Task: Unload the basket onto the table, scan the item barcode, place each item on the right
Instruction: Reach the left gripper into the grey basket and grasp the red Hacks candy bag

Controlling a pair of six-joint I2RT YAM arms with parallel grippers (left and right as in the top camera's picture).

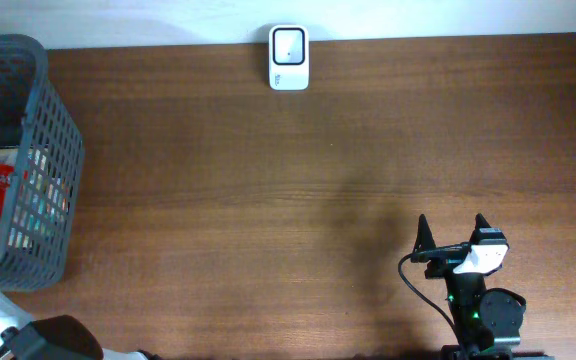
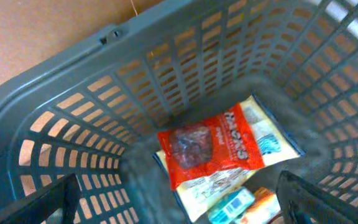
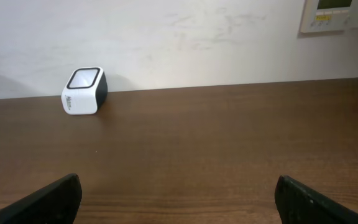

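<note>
Over the grey basket (image 1: 53, 150) at the left end of the table (image 1: 268, 170) with the left gripper (image 2: 178, 190), looking straight down inside, fingers (image 2: 42, 202) spread wide at either side of the view and pinching nothing. Down on the basket floor: a red snack packet (image 2: 210, 146), lying flat and face up, tilted a little, on top of a white and yellow packet (image 2: 275, 143). Just beside these, toward the lower edge of the left wrist view: a small blue-green pack (image 2: 232, 205) and an orange item (image 2: 263, 205), too blurred to identify. From overhead, most of the same red packet visible through the basket's open top. At the near right of the table with the right gripper (image 1: 452, 225), also spread wide and empty, tips pointing toward the far edge; cannot tell whether resting on the wood or just above it. At the far edge of the table, near its middle and against the pale wall (image 3: 197, 37): a small white scanner (image 1: 289, 58) with a dark-rimmed window on top, standing upright, well apart from both the basket and the right gripper. High on that wall, at the right of the right wrist view: a pale control panel (image 3: 331, 12).
</note>
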